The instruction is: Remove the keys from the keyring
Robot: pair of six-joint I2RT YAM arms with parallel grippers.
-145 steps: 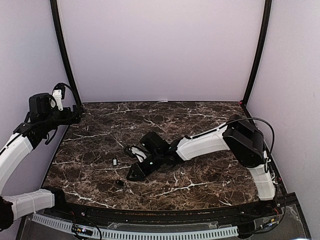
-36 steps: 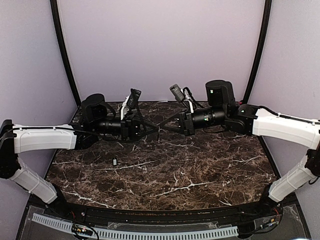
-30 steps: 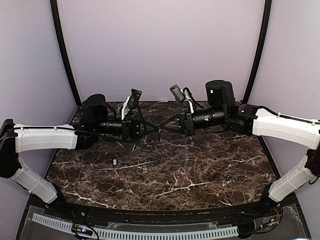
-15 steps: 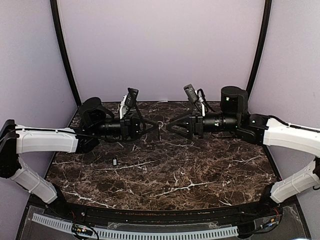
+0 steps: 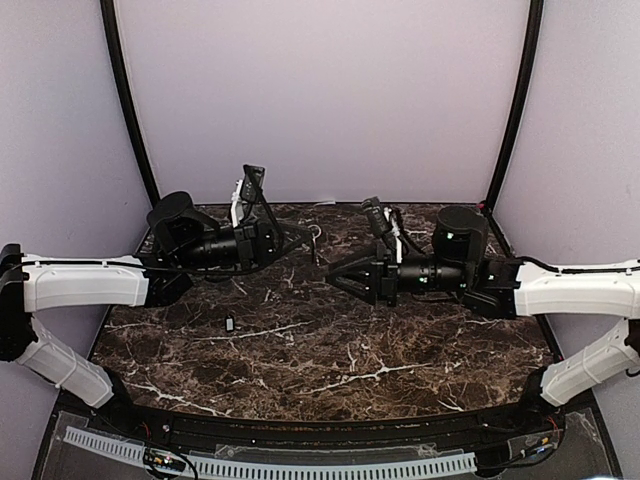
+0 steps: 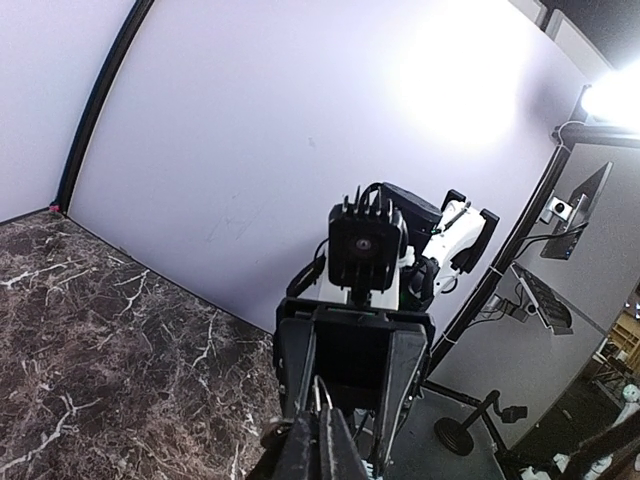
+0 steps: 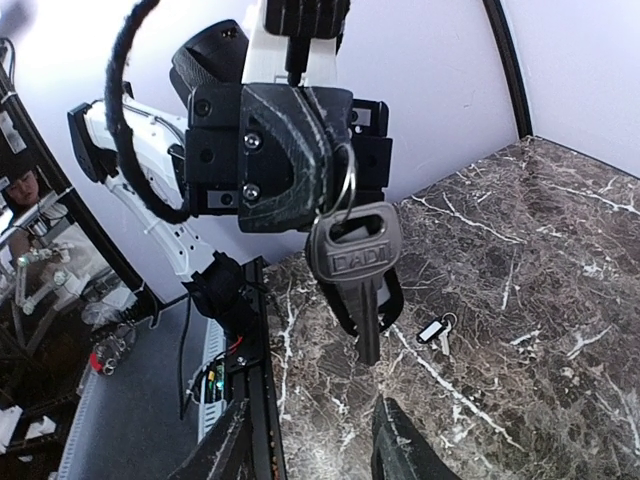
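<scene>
While a silver key (image 7: 357,262) dangles from the keyring (image 7: 346,190), ring pinched between the fingers of the left gripper (image 5: 303,234) above the marble table (image 5: 430,350), right gripper (image 5: 338,278) spread open, near but apart, second key (image 5: 229,323) lying on the tabletop

The left gripper (image 6: 320,418) faces the right gripper (image 6: 350,378) head-on above a dark, white-veined marble table (image 6: 90,330).
Left fingers (image 6: 338,455) pressed together at the bottom edge, the thin keyring (image 6: 318,392) showing at their tips; the right gripper's black fingers (image 6: 295,365) stand apart just behind the ring, a camera (image 6: 366,245) mounted above them, white arm casing (image 6: 462,232) past it; pale wall (image 6: 250,130) behind, glare (image 6: 470,80) at upper right; a black post (image 6: 520,240) and a monitor (image 6: 585,210) to the right.
</scene>
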